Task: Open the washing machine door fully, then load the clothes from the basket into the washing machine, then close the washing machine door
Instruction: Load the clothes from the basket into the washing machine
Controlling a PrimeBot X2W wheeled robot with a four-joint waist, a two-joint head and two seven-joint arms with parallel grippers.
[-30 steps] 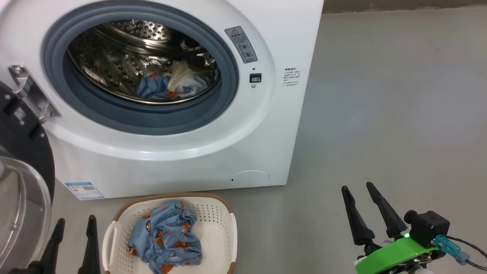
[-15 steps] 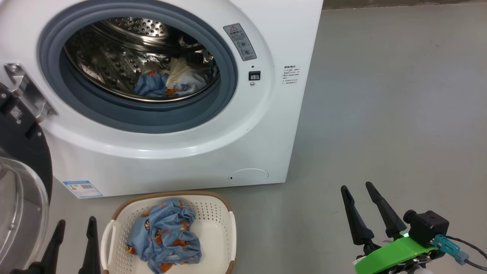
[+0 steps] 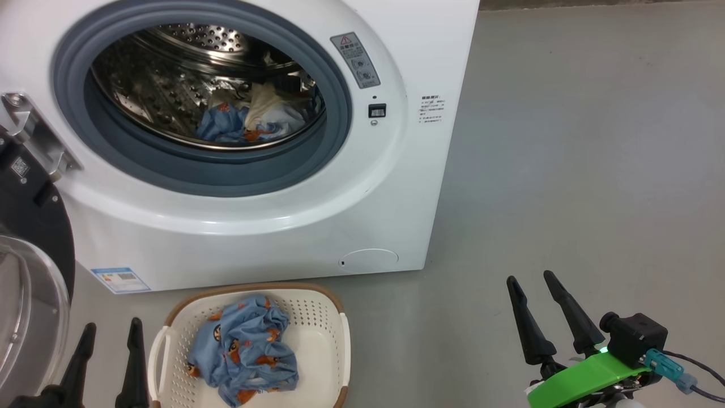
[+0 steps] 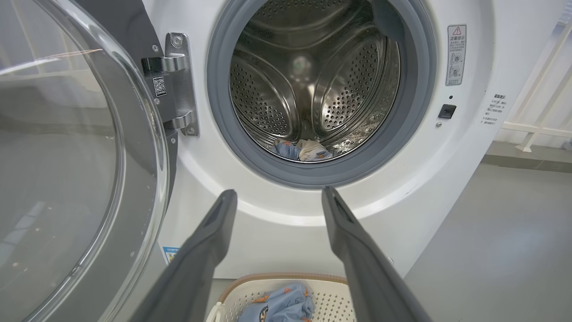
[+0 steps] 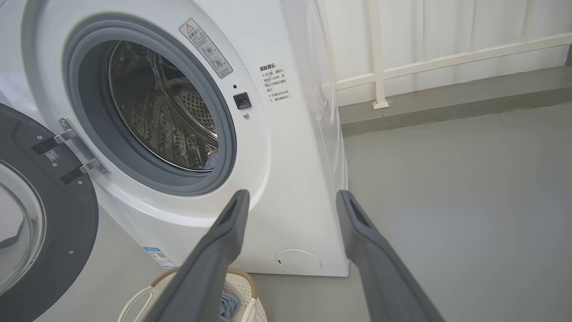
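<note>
The first step looks finished. The large round glossy black door with a clear domed glass bowl [image 3: 39,226] is swung far out on its metal hinge [image 3: 34,133], at 9 o'clock from the opening of the white boxy front-loading washing machine [image 3: 408,187]. The mouth of the machine is free.

The loading is, in my judgement, only partly done. Inside the perforated steel drum [image 3: 164,85] some small soft garments [image 3: 249,119], light blue with orange prints plus a cream piece, lie low at 6 o'clock of the opening. One crumpled bundle [image 3: 243,351] of the same light blue printed fabric lies in the small rectangular cream plastic basket with a brown rim [image 3: 331,334]. This basket stands on the grey floor [image 3: 566,170] just beside the machine's front, at 6 o'clock from the opening. Whether other pieces hide under the bundle, I cannot tell.

The left gripper [image 3: 112,324] is at 7 o'clock of the head view, just beside the basket on its 9 o'clock side. Its two dark fingers are spread wide and hold nothing. The right gripper [image 3: 530,277] is at 5 o'clock, well apart from the basket, its jaws also wide and empty. Neither one touches any cloth.

What is left, as I judge it, is to take the bundle out of the basket, put it into the drum, and then swing the door shut.
</note>
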